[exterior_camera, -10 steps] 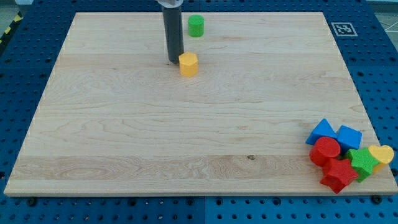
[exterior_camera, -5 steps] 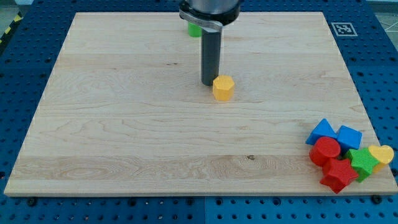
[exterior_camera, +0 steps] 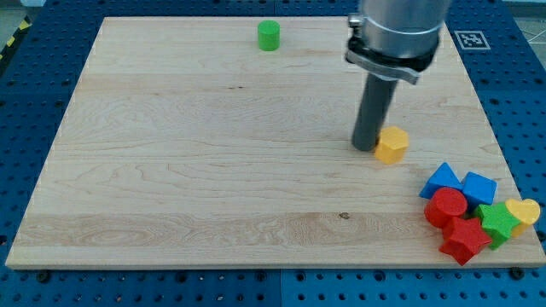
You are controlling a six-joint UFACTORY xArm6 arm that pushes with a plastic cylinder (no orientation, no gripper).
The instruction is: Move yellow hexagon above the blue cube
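Observation:
The yellow hexagon (exterior_camera: 392,145) lies on the wooden board (exterior_camera: 213,170) at the view's right, up and to the left of the block cluster. My tip (exterior_camera: 367,147) touches the hexagon's left side. The blue cube (exterior_camera: 479,188) sits in the cluster at the lower right, down and to the right of the hexagon, with a gap between them. A blue triangular block (exterior_camera: 442,179) lies just left of the cube.
The cluster also holds a red cylinder (exterior_camera: 446,207), a red star (exterior_camera: 464,239), a green star (exterior_camera: 496,223) and a yellow heart (exterior_camera: 523,211) near the board's right edge. A green cylinder (exterior_camera: 269,35) stands alone near the top edge.
My tip has pushed the yellow hexagon down and to the right, from near the green cylinder at the top to close by the cluster. The other blocks have not moved.

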